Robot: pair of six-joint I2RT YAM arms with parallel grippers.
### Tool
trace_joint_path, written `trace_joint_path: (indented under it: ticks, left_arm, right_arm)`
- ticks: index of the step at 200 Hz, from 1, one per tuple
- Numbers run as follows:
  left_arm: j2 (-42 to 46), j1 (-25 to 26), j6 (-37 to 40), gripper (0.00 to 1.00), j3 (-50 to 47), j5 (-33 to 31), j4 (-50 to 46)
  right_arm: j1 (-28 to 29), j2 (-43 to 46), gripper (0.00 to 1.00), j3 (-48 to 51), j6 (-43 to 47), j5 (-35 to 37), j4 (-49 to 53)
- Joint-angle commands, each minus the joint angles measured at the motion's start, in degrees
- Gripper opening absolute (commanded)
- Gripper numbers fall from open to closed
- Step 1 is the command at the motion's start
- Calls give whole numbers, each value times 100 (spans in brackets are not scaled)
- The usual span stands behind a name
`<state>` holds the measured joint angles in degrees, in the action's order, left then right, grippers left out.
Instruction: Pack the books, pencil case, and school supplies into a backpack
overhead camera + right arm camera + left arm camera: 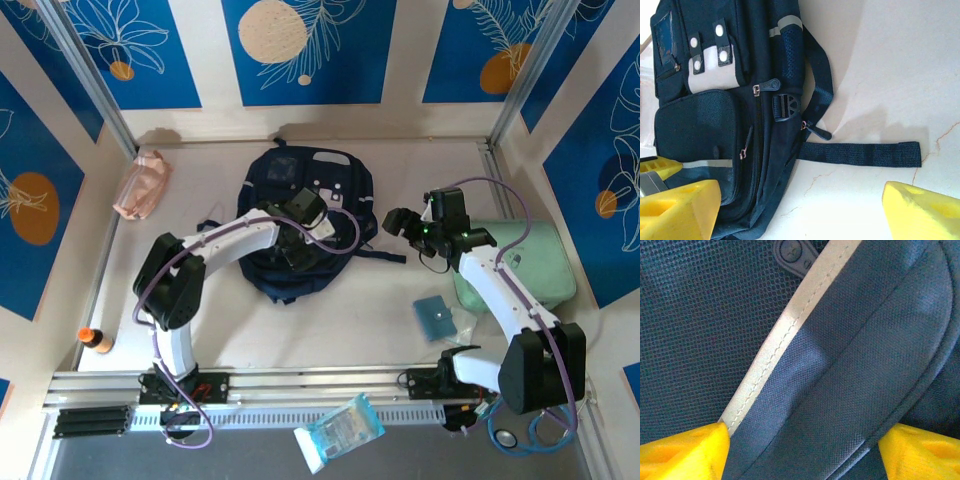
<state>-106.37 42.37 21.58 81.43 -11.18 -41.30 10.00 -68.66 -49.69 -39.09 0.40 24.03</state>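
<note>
Resting at the far middle of the tabletop (300, 335), the backpack (335, 175) lies under the left gripper (300, 248), whose jaws are released. The left wrist view resolves a pale stripe (785, 335) meeting one yellow finger (685, 452). The right gripper (801, 192), also released, spans bare tabletop beside a loose strap (860, 154). The top view adds the pencil case (140, 185) at the far-left corner.

walls (340, 70): blue panels, white leaf and orange-cream circle print | tabletop (330, 330): white, faintly veined
</note>
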Motion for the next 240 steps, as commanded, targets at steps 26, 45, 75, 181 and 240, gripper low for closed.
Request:
trace_joint_path:
  ticks: [26,45,75,181,240]
  left_arm:
    - [-41,50,636,61,-16,-371,403]
    - [-54,50,770,58,-88,-425,487]
    - [-164,85,1084,64,-74,-162,224]
    - [-7,99,1026,24,180,-326,412]
    - [1067,100,287,0,-69,290,740]
  right_arm:
    - [-7,200,84,37,-85,-111,105]
    - [-7,252,84,80,-91,-89,111]
    - [-20,277,84,103,-73,-71,132]
    - [-27,188,84,129,-178,-149,97]
    - [66,-311,81,110,-50,-1209,-636]
